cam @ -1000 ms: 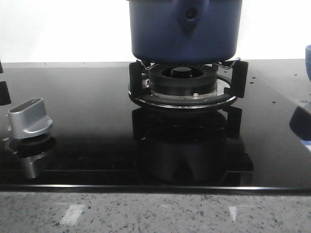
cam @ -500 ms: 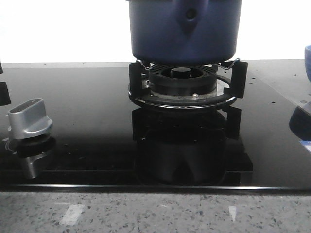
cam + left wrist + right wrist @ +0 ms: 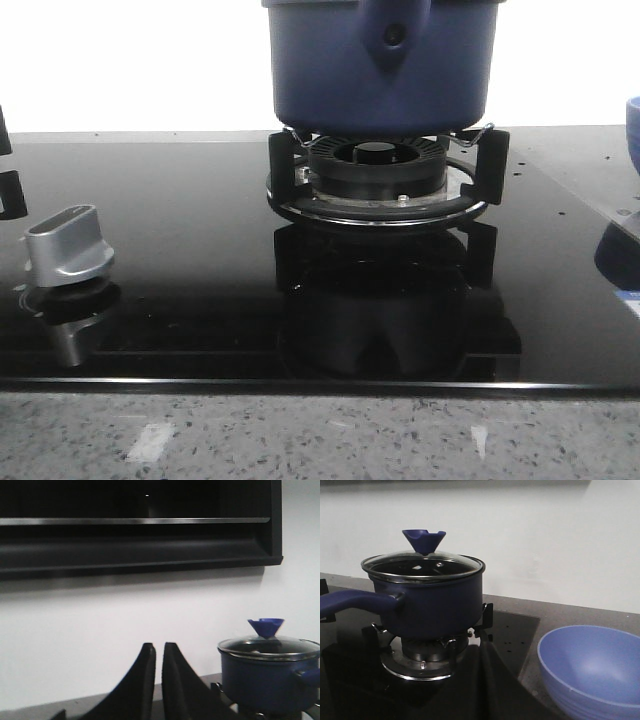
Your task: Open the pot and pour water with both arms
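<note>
Dark-blue pot (image 3: pixel 427 602) sat on the burner (image 3: pixel 376 170) at 12 o'clock, glass lid (image 3: pixel 422 565) still on, so nothing done yet: lid off and pour into blue bowl (image 3: pixel 592 670) at 3 o'clock both left. Left gripper (image 3: pixel 158 652) nearly closed, empty, well apart from pot. Right gripper's jaws: can't tell.

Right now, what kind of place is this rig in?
Likely a kitchen: a lidded blue pot sits on a gas burner set in a black glass hob, with a silver control knob and a stone-look countertop.
</note>
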Available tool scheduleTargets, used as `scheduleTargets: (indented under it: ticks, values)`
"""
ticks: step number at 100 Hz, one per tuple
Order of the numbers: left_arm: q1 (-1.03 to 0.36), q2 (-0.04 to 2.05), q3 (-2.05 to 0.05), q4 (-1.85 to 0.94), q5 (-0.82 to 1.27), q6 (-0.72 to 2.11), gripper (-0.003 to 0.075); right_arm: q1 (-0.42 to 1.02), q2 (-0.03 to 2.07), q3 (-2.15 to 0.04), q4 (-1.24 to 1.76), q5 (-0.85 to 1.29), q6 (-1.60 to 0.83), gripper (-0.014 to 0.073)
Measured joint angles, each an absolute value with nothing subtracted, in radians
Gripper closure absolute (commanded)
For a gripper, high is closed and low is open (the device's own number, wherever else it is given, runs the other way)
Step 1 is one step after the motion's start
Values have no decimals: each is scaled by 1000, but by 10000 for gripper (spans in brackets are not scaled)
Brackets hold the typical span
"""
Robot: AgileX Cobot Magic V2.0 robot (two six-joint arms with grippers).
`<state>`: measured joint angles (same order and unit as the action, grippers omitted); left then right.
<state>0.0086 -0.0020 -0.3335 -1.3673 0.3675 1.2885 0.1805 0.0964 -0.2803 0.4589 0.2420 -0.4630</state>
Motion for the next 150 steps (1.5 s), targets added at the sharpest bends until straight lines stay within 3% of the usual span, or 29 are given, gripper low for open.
scheduleTargets:
  ticks: [73,95,108,118,138,150]
  values:
    - [10,17,-326,-1371,506,1201,741,181,68,-247,457,284,-465,660]
    - [10,17,-326,-1374,501,1201,741,181,68,-247,457,284,-465,660]
    - [12,21,-324,-1373,384,1163,741,181,68,-247,457,284,-465,660]
    - [18,35,-323,-1173,252,933,741,181,68,-247,457,286,-465,660]
    - [18,53,-236,-375,111,117,741,181,68,-247,457,286,-465,660]
    - [-4,53,-100,-199,0,-61,741,181,68,-247,457,286,-465,660]
